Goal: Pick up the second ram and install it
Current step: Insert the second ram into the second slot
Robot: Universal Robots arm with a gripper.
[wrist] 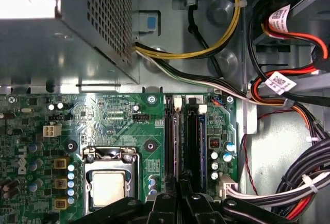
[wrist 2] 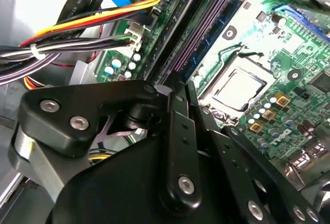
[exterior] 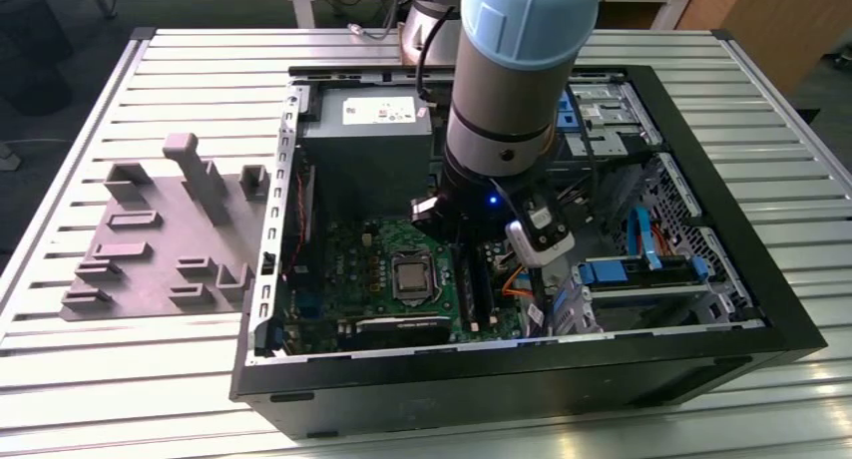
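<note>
Showing the fingers (wrist: pixel 180 195) pressed together on the second ram (wrist: pixel 179 147), which stands in a motherboard (wrist: pixel 118 126) memory slot directly beneath them.

Green motherboard (wrist: pixel 118 126) with black slots (wrist: pixel 192 141); yellow, red and black cables (wrist: pixel 289 100); grey holder (exterior: pixel 160 234); black gripper (wrist: pixel 180 193).

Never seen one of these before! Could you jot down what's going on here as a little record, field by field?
Setting: open computer case on a slatted metal table
Arm: reaching down into the case
Tool: low over the memory slots of the green motherboard
Nearby: processor socket, cable bundle
Beside the case: grey plastic holder
</note>
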